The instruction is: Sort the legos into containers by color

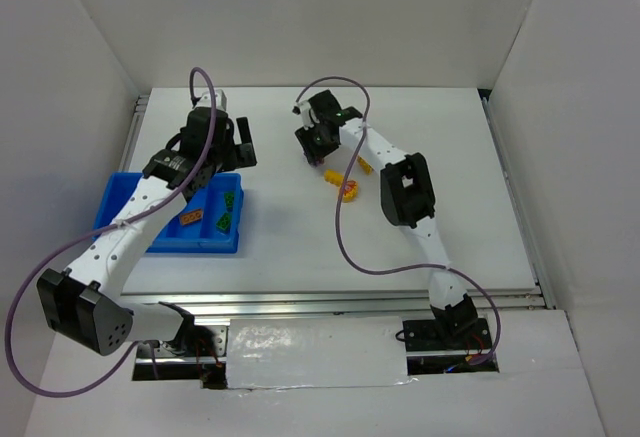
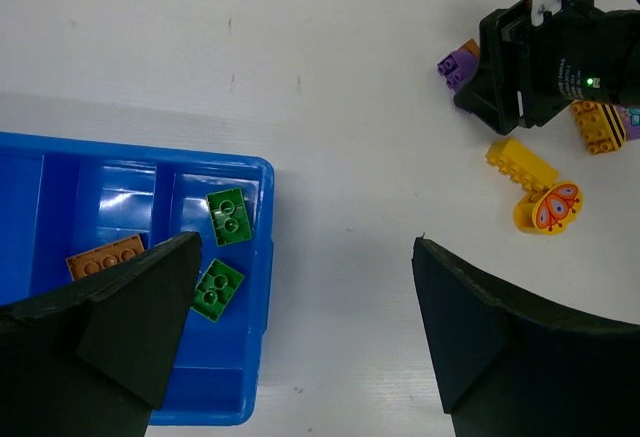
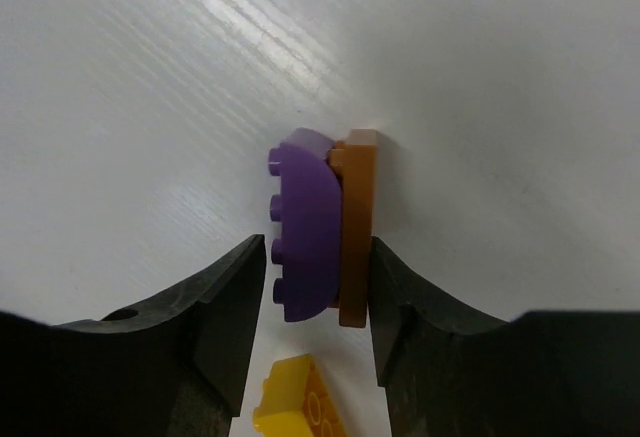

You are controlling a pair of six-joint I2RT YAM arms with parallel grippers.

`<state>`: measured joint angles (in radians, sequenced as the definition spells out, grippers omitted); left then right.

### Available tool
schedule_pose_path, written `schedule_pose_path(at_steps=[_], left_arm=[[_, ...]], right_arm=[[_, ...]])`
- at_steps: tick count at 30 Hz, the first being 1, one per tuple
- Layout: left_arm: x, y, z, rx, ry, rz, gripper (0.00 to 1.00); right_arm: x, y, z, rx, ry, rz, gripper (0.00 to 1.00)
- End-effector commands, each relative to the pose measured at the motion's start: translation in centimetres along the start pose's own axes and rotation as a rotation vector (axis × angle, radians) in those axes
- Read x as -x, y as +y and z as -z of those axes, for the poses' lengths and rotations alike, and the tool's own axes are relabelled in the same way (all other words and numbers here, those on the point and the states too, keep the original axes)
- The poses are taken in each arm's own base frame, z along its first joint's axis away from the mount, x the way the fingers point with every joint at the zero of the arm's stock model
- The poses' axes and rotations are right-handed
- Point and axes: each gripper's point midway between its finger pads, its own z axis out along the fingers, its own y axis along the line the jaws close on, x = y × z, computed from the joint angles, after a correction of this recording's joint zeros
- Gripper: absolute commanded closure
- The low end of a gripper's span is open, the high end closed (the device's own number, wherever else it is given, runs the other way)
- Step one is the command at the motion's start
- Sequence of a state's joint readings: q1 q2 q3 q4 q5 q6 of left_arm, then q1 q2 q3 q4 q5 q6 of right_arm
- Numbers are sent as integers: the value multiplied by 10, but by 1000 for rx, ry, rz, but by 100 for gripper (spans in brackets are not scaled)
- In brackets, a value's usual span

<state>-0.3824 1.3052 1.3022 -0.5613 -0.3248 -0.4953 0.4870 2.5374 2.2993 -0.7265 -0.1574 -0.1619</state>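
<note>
My right gripper [image 3: 318, 257] is closing on a two-coloured lego standing on the white table: a purple half [image 3: 305, 227] joined to an orange plate [image 3: 357, 227]. A yellow lego [image 3: 300, 397] lies just under the fingers. From above, this gripper [image 1: 318, 152] sits at the table's far middle. My left gripper [image 2: 305, 245] hangs wide open and empty beside the blue tray [image 2: 255, 287]. The tray's compartments hold two green legos [image 2: 229, 216] [image 2: 217, 288] and an orange one [image 2: 105, 256].
Near the right gripper lie a yellow brick [image 2: 520, 163], a round yellow piece with an orange pattern [image 2: 548, 207] and a yellow-orange brick [image 2: 597, 127]. White walls enclose the table on three sides. The tray [image 1: 120, 197] stands at the left.
</note>
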Motion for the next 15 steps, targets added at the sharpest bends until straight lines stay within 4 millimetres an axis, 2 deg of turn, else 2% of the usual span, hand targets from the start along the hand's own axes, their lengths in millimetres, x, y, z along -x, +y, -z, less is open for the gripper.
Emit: schedule_pose_path(at_steps=[1,3,4,5,6,7,8,10,11,13,14,15], left_arm=[[6,0,2,1,-22,-25,0],[6,1,2,4,-23,-25,0],[7,1,3,4,-25,-25,0],[6,2,3,8,-25,-25,1],[7,2,3,8,-28,-24,0],[7,2,3,8,-28,-24,0],[7,2,4,8,-29,-24,1],[7,2,5,3,-32,-20,1],[8,1,6,-3,-34,-17,0],[9,0,9,-11,-39,-5,0],[10,-3,11,-23,-40,7,0],[11,-4,12,-30,-42,13,0]], right_arm=[[-1,14,1,-6,12,37,48],[-2,17,3,-2,19,48,48],[-4,18,2,-4,22,49,55],[-3,19,4,1,19,55,69],[3,17,5,-14,-4,46,99],[-1,17,3,-21,-2,40,100],[8,19,10,-17,-35,44,100],[14,21,16,-12,-56,37,100],[25,23,25,-14,-89,38,100],[32,22,35,-30,-120,15,100],[55,24,56,-39,-201,-7,100],[48,25,58,-42,-201,-33,100]])
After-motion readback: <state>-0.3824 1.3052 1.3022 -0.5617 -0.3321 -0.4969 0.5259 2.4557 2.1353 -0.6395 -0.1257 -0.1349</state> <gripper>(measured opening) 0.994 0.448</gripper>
